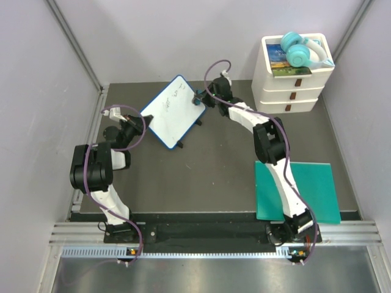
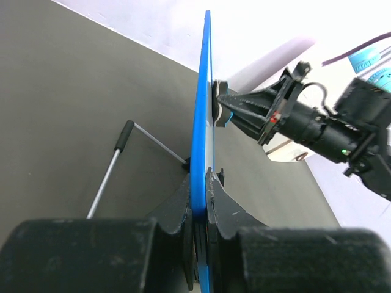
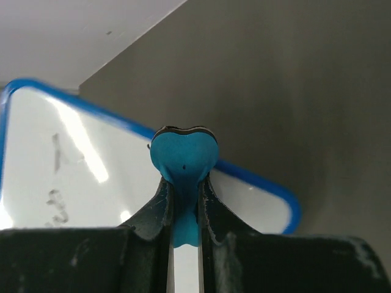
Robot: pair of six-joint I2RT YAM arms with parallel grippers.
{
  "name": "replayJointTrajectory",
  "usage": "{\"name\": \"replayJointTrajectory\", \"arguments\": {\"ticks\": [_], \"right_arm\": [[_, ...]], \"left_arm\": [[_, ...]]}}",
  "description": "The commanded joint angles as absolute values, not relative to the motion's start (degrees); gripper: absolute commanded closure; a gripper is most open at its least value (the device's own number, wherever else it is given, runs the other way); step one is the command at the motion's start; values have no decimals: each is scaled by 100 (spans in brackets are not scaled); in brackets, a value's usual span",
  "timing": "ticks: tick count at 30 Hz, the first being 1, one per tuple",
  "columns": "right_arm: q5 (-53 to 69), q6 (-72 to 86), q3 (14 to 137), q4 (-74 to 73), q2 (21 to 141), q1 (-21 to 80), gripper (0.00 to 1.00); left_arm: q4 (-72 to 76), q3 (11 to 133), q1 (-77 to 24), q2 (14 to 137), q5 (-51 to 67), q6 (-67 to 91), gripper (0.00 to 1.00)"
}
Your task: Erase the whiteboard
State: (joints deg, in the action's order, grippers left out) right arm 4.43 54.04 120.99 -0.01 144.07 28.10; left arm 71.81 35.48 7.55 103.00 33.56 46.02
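Note:
The whiteboard (image 1: 173, 112), white with a thin blue rim, stands tilted at the table's middle back with faint marks on it. My left gripper (image 1: 135, 126) is shut on its left edge; in the left wrist view the blue rim (image 2: 200, 122) runs edge-on between the jaws. My right gripper (image 1: 199, 98) is shut on a small blue heart-shaped eraser (image 3: 183, 157) and holds it against the board's right side, near its upper right corner. The board's white face (image 3: 73, 177) with grey marks fills the left of the right wrist view.
A flat teal mat (image 1: 297, 190) lies at the front right. A white drawer stack (image 1: 292, 79) with blue headphones (image 1: 297, 50) on top stands at the back right. The board's wire stand (image 2: 113, 165) rests on the dark table. Grey walls close both sides.

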Motion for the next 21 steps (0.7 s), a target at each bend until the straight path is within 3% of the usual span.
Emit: {"name": "replayJointTrajectory", "arguments": {"ticks": [1, 13, 21], "right_arm": [[175, 5563, 11839, -247, 14379, 2487, 100], [554, 5353, 12243, 193, 14248, 2794, 100], [545, 4764, 12225, 404, 14010, 3725, 100]], "left_arm": [[6574, 3472, 589, 10371, 3964, 3683, 100], [6513, 3498, 563, 10362, 3981, 3621, 100], [6486, 3480, 545, 10354, 3981, 3595, 100]]}}
